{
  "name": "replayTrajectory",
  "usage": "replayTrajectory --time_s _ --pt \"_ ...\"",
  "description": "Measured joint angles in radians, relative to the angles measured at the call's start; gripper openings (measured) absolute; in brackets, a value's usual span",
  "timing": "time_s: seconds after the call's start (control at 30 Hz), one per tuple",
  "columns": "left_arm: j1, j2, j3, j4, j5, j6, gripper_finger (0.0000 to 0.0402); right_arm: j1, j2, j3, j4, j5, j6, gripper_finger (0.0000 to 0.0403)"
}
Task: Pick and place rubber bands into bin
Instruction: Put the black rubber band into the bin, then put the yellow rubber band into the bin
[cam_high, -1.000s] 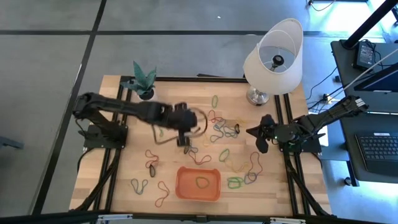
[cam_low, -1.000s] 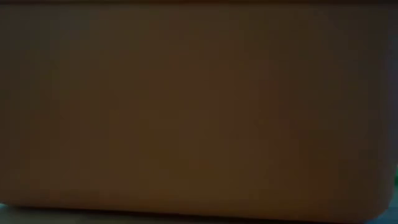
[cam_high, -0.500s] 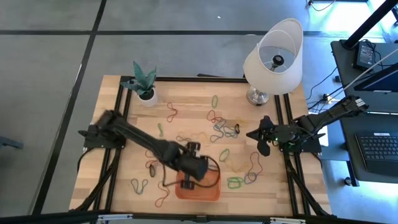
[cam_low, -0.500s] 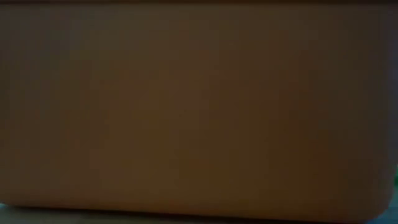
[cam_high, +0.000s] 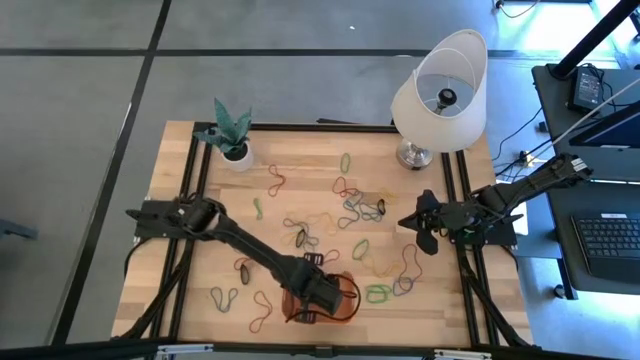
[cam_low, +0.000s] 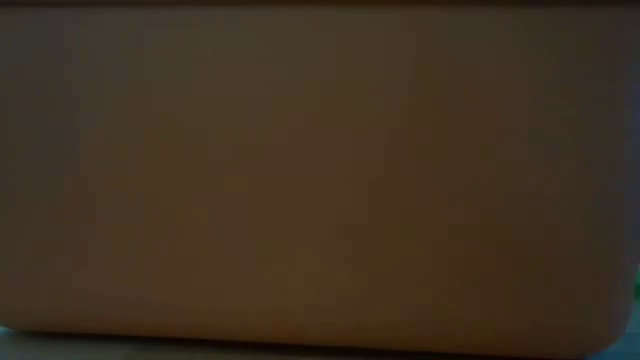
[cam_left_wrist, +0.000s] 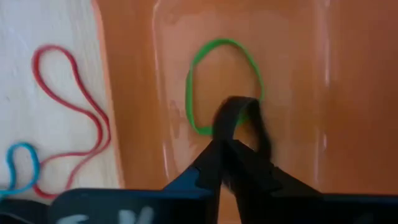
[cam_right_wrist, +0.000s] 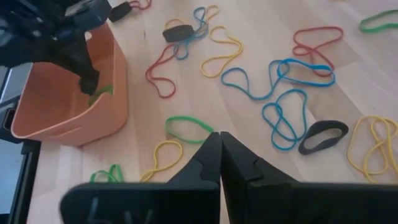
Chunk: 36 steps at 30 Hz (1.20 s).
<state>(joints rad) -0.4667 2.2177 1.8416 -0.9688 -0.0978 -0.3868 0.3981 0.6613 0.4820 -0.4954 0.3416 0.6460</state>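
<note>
The left gripper (cam_high: 312, 303) is hanging inside the bin (cam_high: 345, 312), the orange tray sitting at the near edge of the table (cam_high: 190, 265), and its fingertips are pinching a black rubber band (cam_left_wrist: 239, 118) whose loop is drooping onto the tray floor; the jaws look almost pressed together, though whether they are starting to part I cannot tell. Directly under that loop a green rubber band (cam_left_wrist: 221, 84) is already lying flat in the tray, so the carried band is sitting straight below the fingertips and well within the walls, which is the relation the release depends on: letting go here should drop it inside, not over the rim. The right gripper (cam_high: 421, 222) is waiting at the right side of the table with its fingers pressed together and nothing between them. Many loose rubber bands (cam_high: 350, 212) are lying scattered over the middle of the table, between the two arms. A red band (cam_left_wrist: 71, 112) is lying just beside the tray's outer wall, closest to the left arm, so that arm seems better placed for it, while the cluster near the lamp (cam_high: 438, 95) is lying nearer the right arm
</note>
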Motion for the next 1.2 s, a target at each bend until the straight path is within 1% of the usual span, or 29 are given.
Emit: replayTrajectory --time_s 0.1,0.23,0.3,0.4,0.5,0.63,0.8,0.9,0.97,1.07,1.2 --pt "0.001 0.001 0.000 0.002 -0.005 -0.030 0.0063 0.000 0.000 0.000 -0.002 0.000 0.000 0.0003" --pt "0.006 -0.013 0.000 -0.003 -0.013 -0.025 0.0099 0.000 0.000 0.000 -0.007 0.000 0.000 0.0003" --pt "0.011 -0.036 0.001 -0.005 -0.013 -0.027 0.0110 0.000 0.000 0.000 -0.008 0.000 0.000 0.0003" --pt "0.028 -0.080 0.002 -0.025 -0.035 -0.092 0.0114 0.000 0.000 0.000 -0.009 0.000 0.000 0.0003" --pt "0.043 -0.140 0.002 -0.052 -0.069 -0.124 0.0106 0.000 0.000 0.000 -0.008 0.000 0.000 0.0003" --pt "0.051 -0.221 0.002 -0.087 -0.167 -0.116 0.0079 0.000 0.000 0.000 -0.006 0.000 0.000 0.0003" --pt "0.048 -0.302 -0.010 -0.143 -0.258 0.001 0.0014 0.000 0.000 0.000 0.000 0.000 0.043 0.0003" --pt "0.048 -0.362 -0.090 -0.145 -0.267 0.012 0.0004 0.000 0.003 0.000 0.007 -0.013 0.049 0.0003" --pt "0.047 -0.416 -0.185 -0.106 -0.264 0.008 0.0002 0.005 0.011 0.000 0.044 -0.032 0.027 0.0002" --pt "0.042 -0.528 -0.378 0.047 -0.244 -0.011 0.0002 0.021 0.039 0.004 0.118 -0.040 -0.003 0.0002" --pt "0.021 -0.712 -0.641 0.288 -0.260 -0.054 0.0002 0.027 0.137 0.072 0.117 -0.039 0.004 0.0001"
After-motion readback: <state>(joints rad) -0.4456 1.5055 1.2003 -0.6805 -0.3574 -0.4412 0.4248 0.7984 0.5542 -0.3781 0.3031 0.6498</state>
